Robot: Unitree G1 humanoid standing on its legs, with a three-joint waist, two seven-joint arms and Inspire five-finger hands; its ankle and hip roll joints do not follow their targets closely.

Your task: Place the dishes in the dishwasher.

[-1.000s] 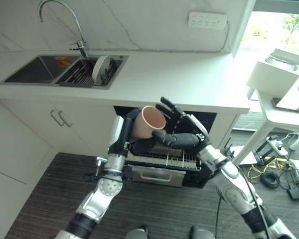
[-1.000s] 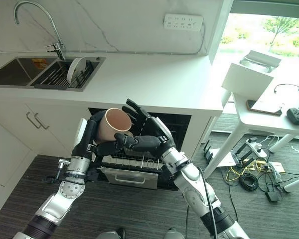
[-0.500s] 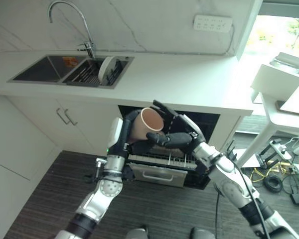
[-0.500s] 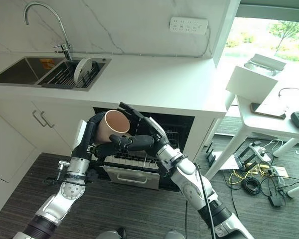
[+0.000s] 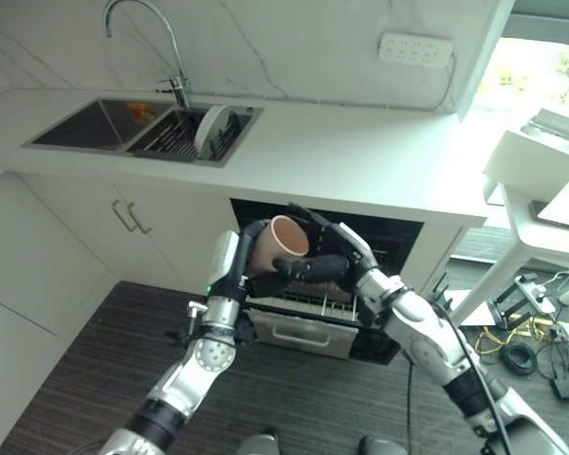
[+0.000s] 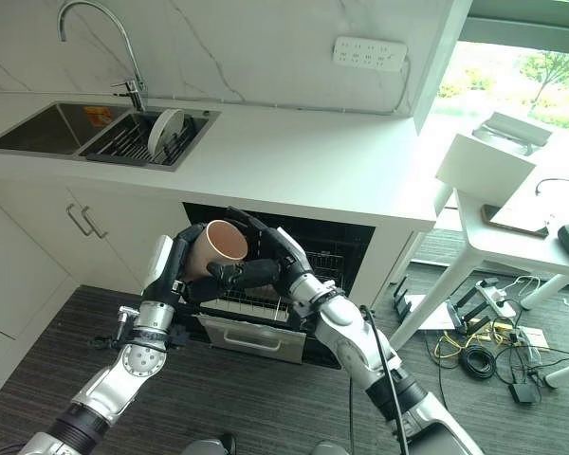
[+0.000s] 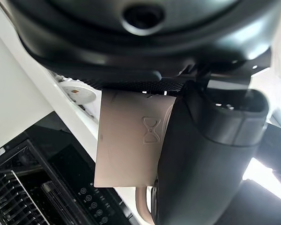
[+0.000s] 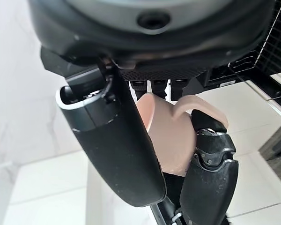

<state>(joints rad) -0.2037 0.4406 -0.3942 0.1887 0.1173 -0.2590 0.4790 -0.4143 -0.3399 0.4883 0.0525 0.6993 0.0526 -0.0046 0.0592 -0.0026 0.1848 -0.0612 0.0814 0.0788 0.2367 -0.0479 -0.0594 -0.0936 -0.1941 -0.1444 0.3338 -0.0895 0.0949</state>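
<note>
I have the mug point(image 5: 277, 244) up in the air directly above the pulled-out dishwasher rack point(image 5: 308, 301), just in front of the open dishwasher cavity below the countertop point(image 5: 360, 161). My left hand point(image 5: 249, 258) has its fingers and thumb curled round the mug's body from the side away from the cavity, and my right hand point(image 5: 313, 258) has come in from the other side, thumb laid along the lower wall and fingers still open over the far side near the handle (its own wrist camera shows the handle sitting between those fingers), but only the left hand is holding it so far. What matters for the next move, as I judge it, is how the mug lies: its long axis is tilted, mouth facing up and toward the cavity, base toward the left palm. The rack is straight below, nearer the right arm's reach, so I reckon the right hand should take it over, turn the mouth downward and lower it onto the rack wires. One plate point(image 5: 209, 128) stands in the sink rack back on the countertop.
</note>
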